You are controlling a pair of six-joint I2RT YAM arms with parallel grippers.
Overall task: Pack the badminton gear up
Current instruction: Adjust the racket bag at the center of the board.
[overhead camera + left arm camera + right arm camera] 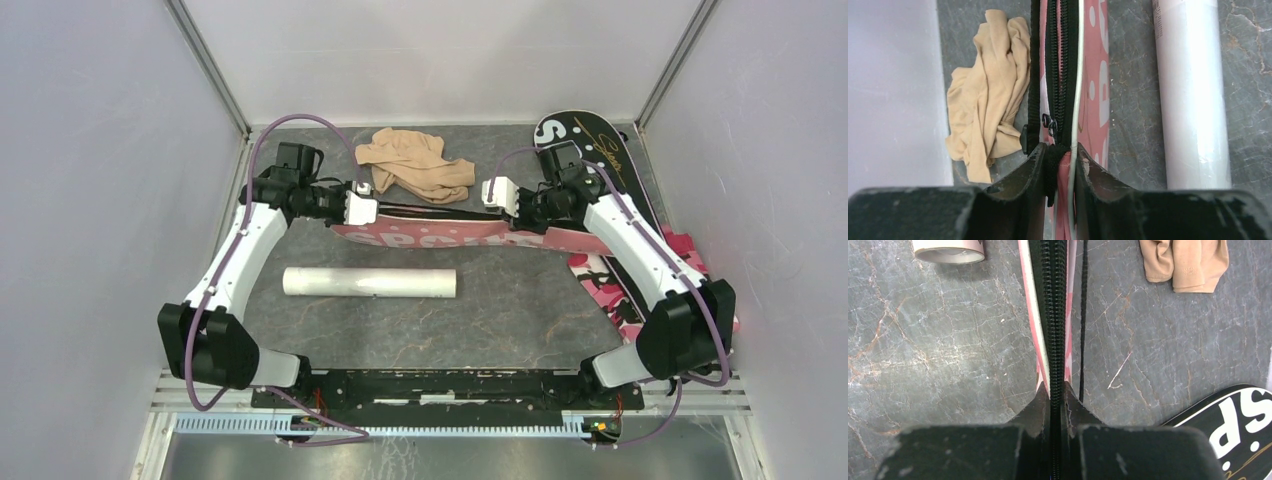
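Pink "SPORT" cover (440, 233), held edge-up between both arms just beyond the middle of the surface (500, 320), its zipper (1058, 75) facing the wrist cameras. Left hand (362, 207), at the cover's 9 o'clock end, is clamped on the zippered edge, with the slider (1048, 121) just ahead of its fingertips. Right hand (497, 193), toward the 3 o'clock end, is pinched shut on the same seam. White tube (370, 282) lies flat on the surface at 6 o'clock from the cover, apart from it. Tan cloth (415, 165) sits at 12 o'clock, and the black cover (590, 140) lies at 2 o'clock against the far corner. The camouflage cloth (610, 290) is at 4 o'clock.

Likely hazards:
- Both grips take only a narrow strip of fabric and teeth, so uneven pull between the arms could strip the seam from one pinch and drop that end.
- The left fingers hold beside the slider, not on it, so a tug may drag the cover instead of running the zipper.
- A falling end could strike the tube and set it rolling.
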